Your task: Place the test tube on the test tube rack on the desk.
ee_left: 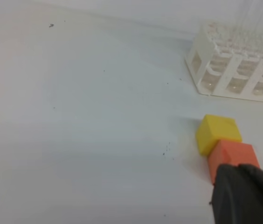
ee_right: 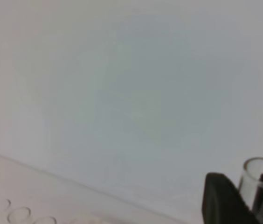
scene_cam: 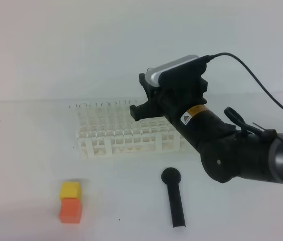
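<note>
Test tube (ee_right: 261, 184): upright in the right tool (ee_right: 243, 198), jaws partly closed on its rim, above the rack (scene_cam: 126, 131).
Left tool (ee_left: 245, 196): closed, empty, near coloured blocks.
Done: tube lifted.
Left: lower it into a hole.

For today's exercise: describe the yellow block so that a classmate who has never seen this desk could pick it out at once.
Start at the white test tube rack in the middle of the desk, then look toward the near-left corner. Two small blocks sit there touching; the yellow block is the one nearer the rack, right behind the orange block. Its colour alone separates it from its neighbour.
</note>
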### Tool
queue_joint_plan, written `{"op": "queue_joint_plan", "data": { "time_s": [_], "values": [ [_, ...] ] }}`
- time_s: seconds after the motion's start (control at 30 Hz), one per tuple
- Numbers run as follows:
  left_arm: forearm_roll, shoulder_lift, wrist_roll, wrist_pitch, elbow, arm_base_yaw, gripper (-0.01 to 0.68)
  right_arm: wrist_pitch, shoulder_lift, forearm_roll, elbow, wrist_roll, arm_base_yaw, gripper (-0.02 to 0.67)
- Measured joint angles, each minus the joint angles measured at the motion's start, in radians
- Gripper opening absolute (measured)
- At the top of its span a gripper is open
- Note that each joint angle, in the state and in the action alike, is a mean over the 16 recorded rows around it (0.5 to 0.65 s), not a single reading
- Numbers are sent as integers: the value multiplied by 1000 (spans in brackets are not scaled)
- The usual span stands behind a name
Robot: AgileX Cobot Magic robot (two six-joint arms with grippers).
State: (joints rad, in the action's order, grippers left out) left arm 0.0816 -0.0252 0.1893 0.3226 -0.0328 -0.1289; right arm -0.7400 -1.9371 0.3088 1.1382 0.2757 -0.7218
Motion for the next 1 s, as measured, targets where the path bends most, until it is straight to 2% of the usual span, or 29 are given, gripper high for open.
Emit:
{"op": "queue_joint_plan", "data": {
  "time_s": [0.4, 0.83, 1.0],
  "values": [
    [-1, 0, 0, 0, 0, 0, -1, -30, -55, 22, 7, -77, 0, 125],
    [-5, 0, 0, 0, 0, 0, -1, -49, -129, 12, 11, -96, 0, 128],
    [-7, 0, 0, 0, 0, 0, -1, -51, -151, 0, 13, -94, 0, 151]
  ]
}}
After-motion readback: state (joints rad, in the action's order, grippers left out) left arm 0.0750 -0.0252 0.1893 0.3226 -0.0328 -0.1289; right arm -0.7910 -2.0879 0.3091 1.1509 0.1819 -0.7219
